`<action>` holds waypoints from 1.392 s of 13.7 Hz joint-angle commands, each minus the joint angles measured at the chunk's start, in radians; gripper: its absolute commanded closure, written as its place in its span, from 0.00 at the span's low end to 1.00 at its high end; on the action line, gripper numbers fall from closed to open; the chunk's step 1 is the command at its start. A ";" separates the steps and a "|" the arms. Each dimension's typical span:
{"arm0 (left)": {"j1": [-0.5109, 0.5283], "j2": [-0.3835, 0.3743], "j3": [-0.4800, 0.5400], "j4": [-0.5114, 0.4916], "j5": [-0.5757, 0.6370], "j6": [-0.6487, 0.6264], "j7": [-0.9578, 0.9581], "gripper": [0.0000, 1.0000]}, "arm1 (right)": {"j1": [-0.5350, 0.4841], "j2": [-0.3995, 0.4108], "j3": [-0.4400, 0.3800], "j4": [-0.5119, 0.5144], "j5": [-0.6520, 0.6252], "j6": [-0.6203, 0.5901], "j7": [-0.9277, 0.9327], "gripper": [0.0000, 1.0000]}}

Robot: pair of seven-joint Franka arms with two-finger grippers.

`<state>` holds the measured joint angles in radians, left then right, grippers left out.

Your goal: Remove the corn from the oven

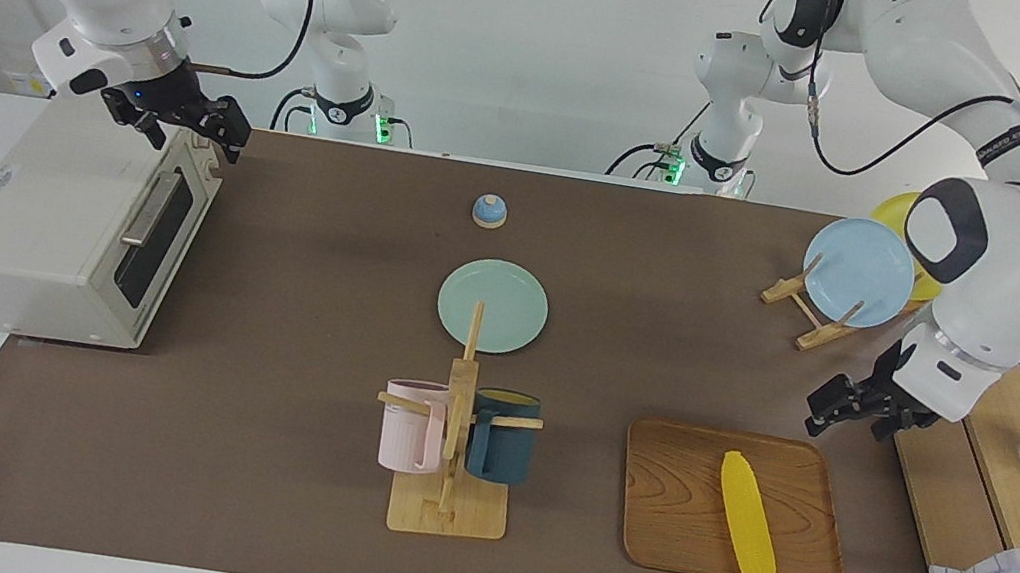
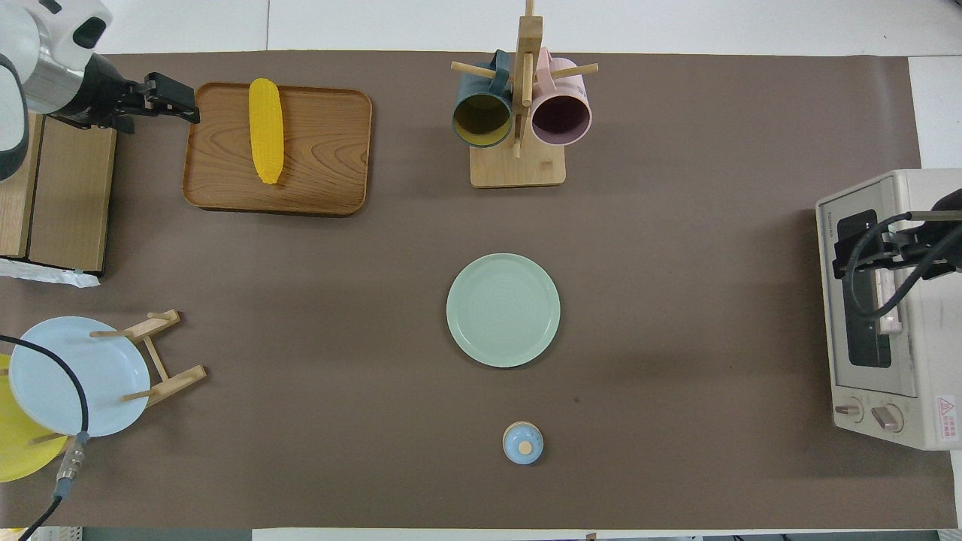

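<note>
Corn is sitting on the wooden tray down at the left arm's end of the table, not in the oven at all. The oven is at the right arm's end, well apart from it, and its dark glass door looks closed. So going by how things lie, I'd say the task is pretty much done, or it starts from a weird setup.

The relation that matters: the cob lies with its long axis running roughly near-to-far from the robots, slightly slanted. Its end nearer the robots is the one closest to the left gripper. That gripper hangs just off the tray's edge, beside the wooden box, and the corn is apart from it, not touching. Its fingers look wide open with nothing between them, though I honestly can't tell for sure.

The right gripper is over the oven's top front corner, above the door handle. Can't tell its finger state either.

The left arm is clearly the nearer one to the corn. If anything were to grab it, I'd guess a pinch across the short width, since the fingers would straddle the cob sideways. The right arm is only placed for the oven door.
</note>
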<state>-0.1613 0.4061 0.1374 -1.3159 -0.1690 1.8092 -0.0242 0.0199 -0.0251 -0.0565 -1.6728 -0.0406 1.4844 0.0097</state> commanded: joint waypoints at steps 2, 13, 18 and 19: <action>0.011 -0.176 -0.001 -0.081 0.078 -0.207 -0.010 0.00 | -0.015 -0.004 0.007 0.008 0.028 -0.016 -0.019 0.00; 0.126 -0.420 -0.125 -0.331 0.138 -0.204 -0.077 0.00 | -0.015 -0.004 0.007 0.008 0.028 -0.016 -0.019 0.00; 0.105 -0.417 -0.125 -0.373 0.163 -0.148 -0.072 0.00 | -0.015 -0.004 0.007 0.008 0.028 -0.016 -0.019 0.00; 0.105 -0.412 -0.125 -0.365 0.163 -0.151 -0.071 0.00 | -0.015 -0.004 0.007 0.008 0.028 -0.016 -0.019 0.00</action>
<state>-0.0465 0.0052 0.0081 -1.6683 -0.0342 1.6372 -0.0837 0.0199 -0.0251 -0.0565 -1.6728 -0.0406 1.4844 0.0097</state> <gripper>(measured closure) 0.000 0.000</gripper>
